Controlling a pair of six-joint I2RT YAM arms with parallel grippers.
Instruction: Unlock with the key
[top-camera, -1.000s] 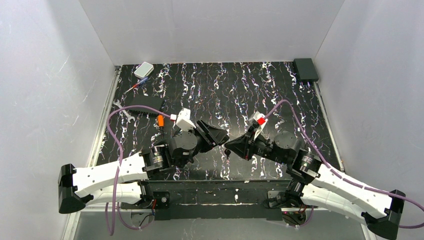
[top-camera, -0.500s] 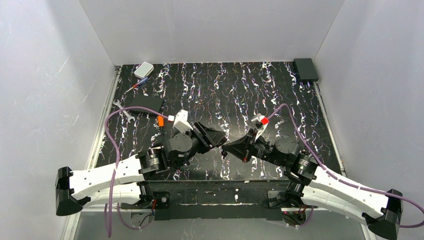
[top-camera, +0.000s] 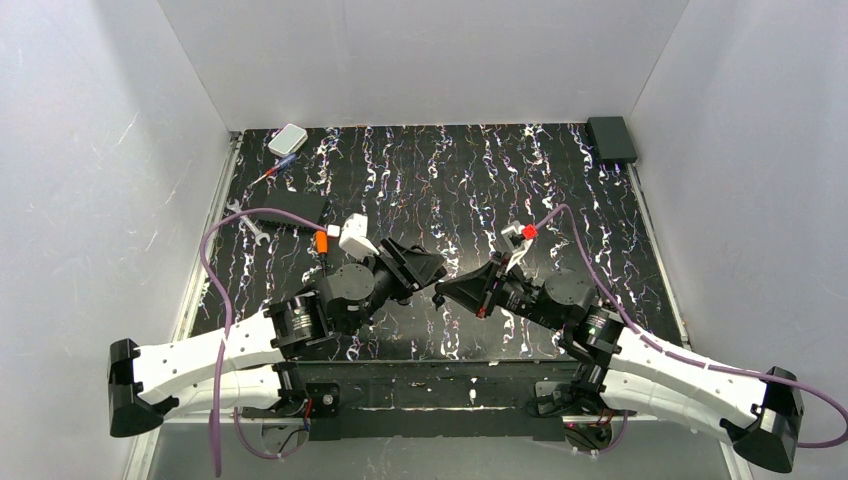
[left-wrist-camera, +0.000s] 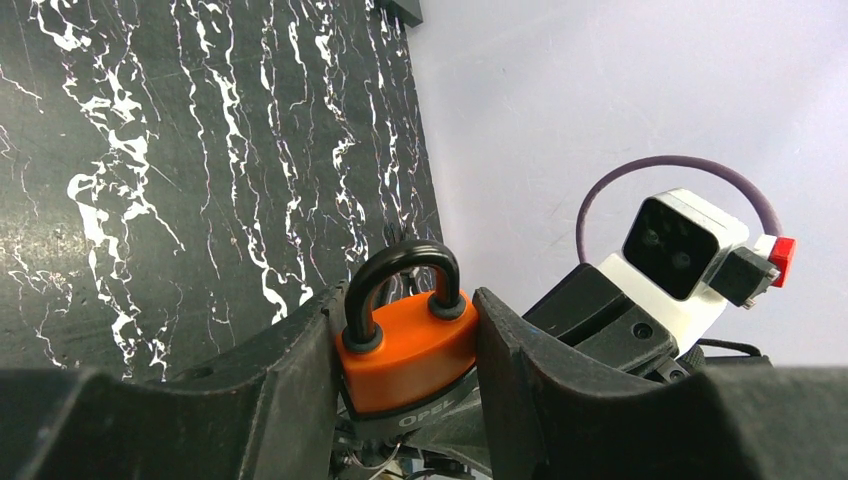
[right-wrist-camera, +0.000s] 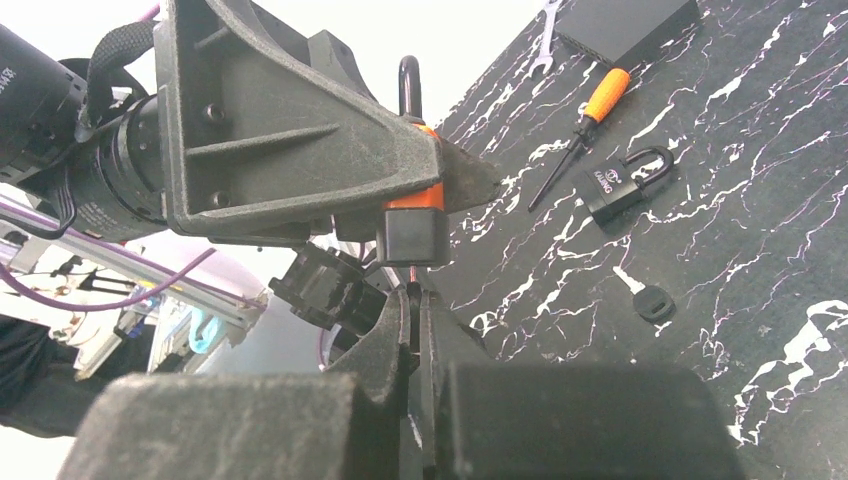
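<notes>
- I have the orange padlock (left-wrist-camera: 405, 350) clamped between the jaws of the left gripper (left-wrist-camera: 407, 305). Its shackle is up and it is held off the table near mid-field.
- My right gripper (right-wrist-camera: 413, 300) is pinched tight on a thin blade that I take for the key (right-wrist-camera: 413, 274). The tip sits at 12 o'clock of the fingers, at the lock's underside.
- The step in hand is getting the key in and turned; I cannot tell whether the blade has entered.
- Next I should make sure the blade is fully in, pushing straight along it if it is not, then twist the wrist while the left arm braces.
- A second black-headed key (right-wrist-camera: 650, 298) lies on the table at 3 o'clock, near the dark padlock (right-wrist-camera: 622, 188).
</notes>
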